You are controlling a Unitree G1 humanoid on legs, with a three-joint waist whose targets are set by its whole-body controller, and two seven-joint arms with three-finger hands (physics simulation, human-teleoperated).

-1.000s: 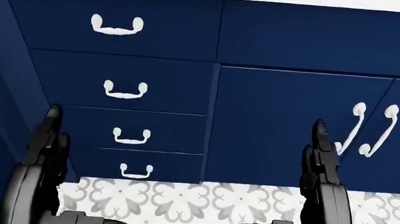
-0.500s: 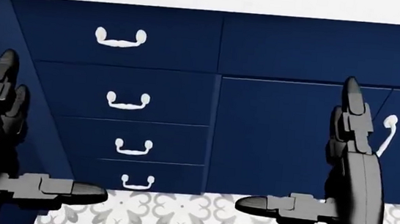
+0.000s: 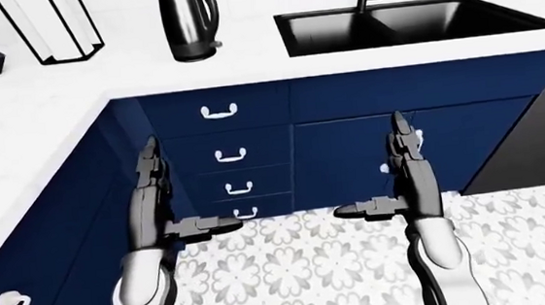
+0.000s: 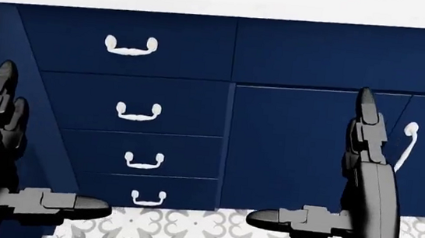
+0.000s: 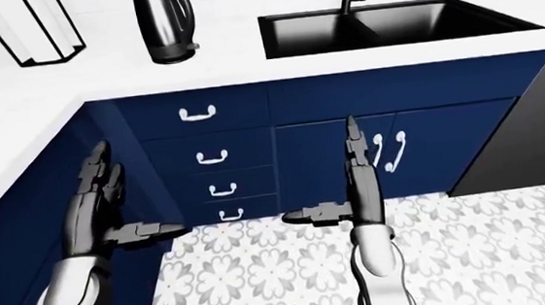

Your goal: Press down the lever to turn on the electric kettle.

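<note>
Kettle: the dark electric kettle (image 3: 189, 20) stands on the far white counter (image 3: 64, 103), left of the black sink (image 3: 409, 21).
Left hand (image 3: 155, 209): fingers spread wide, holding nothing, raised before the navy drawers (image 3: 229, 156).
Right hand (image 3: 402, 182): likewise wide and empty, near the cabinet doors, above the patterned floor (image 3: 311, 266).
</note>
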